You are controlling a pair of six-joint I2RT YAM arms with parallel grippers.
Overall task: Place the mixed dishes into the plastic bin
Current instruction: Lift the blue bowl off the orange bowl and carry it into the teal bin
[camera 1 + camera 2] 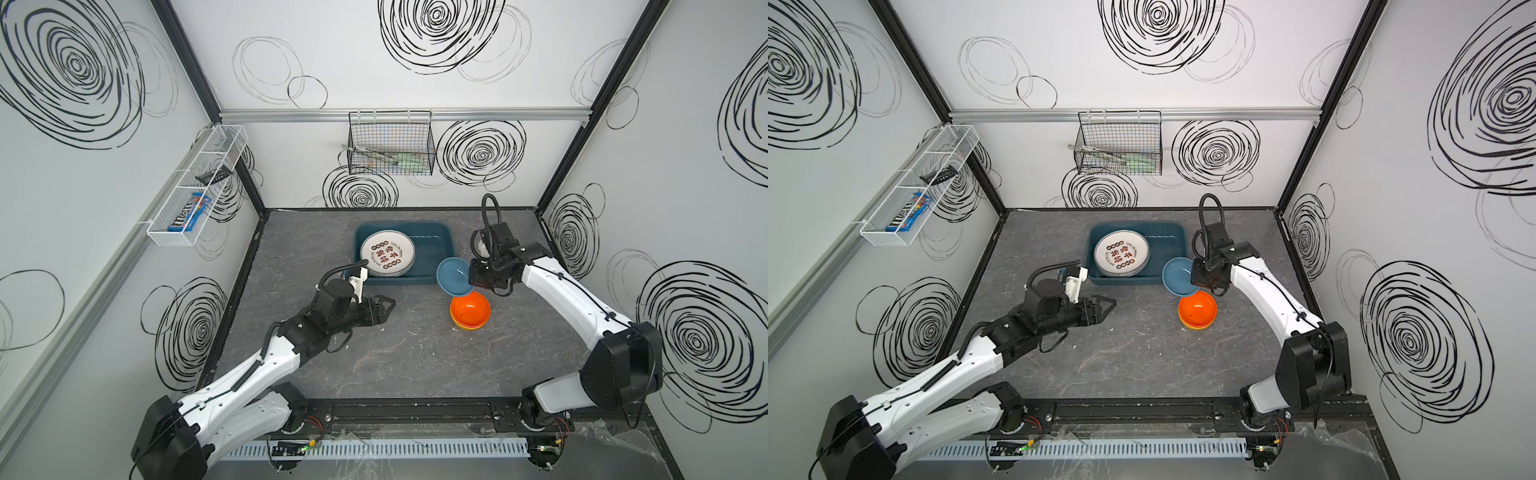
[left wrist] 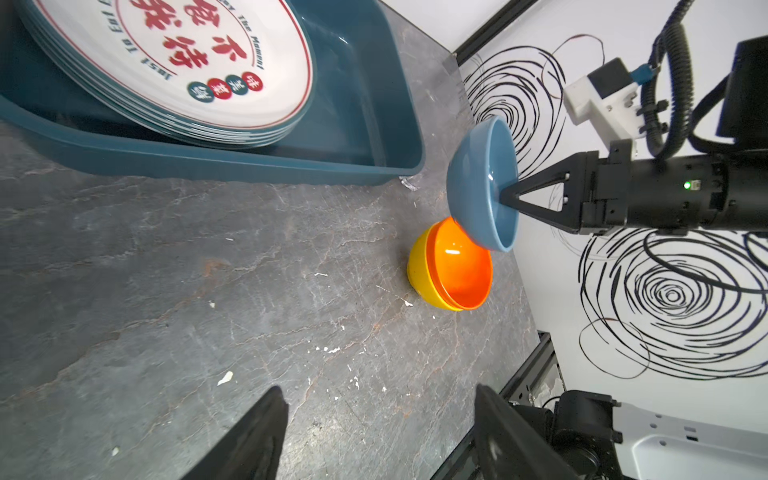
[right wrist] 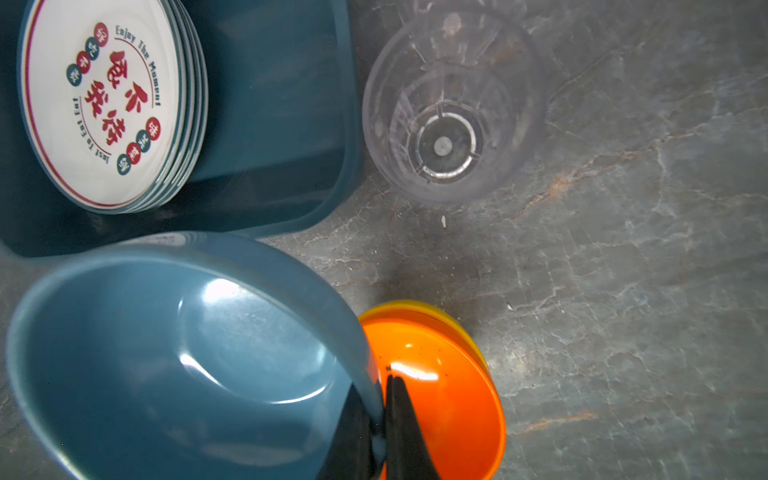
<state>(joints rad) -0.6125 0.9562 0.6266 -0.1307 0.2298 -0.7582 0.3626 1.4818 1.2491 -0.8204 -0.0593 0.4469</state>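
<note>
The grey stone-look table (image 1: 415, 365) takes most of the floor in both top views. At its far middle stands the plastic bin (image 1: 434, 249) (image 1: 1167, 249), dark teal and with low walls. In the left part of the bin lies a stack of white plates (image 1: 387, 252) (image 1: 1121, 253) (image 3: 99, 104) with red characters, and the right part of the bin is bare. The left gripper (image 1: 386, 311) (image 1: 1109, 311) (image 2: 376, 388) is over the bare table in front of the bin's left part. Its fingers stand wide apart and hold nothing. The right gripper (image 2: 505, 198) (image 3: 384, 382) is just beside the near right corner of the bin, and its fingers are closed tight on the rim of the blue bowl (image 1: 453, 275) (image 1: 1177, 276) (image 2: 478, 195) (image 3: 166, 365). This bowl is lifted off the table and strongly tilted, outside the bin. Just under its lower edge the orange bowl (image 1: 469, 309) (image 1: 1197, 309) (image 2: 461, 266) (image 3: 436, 399) sits nested inside the yellow bowl (image 2: 419, 266) (image 3: 457, 316), both on the table near the bin. I cannot tell if the blue bowl touches the orange one. The right wrist view shows also a clear cup (image 3: 449, 108), upright on the table, just beside the bin's outer wall and apart from the bowls.
</note>
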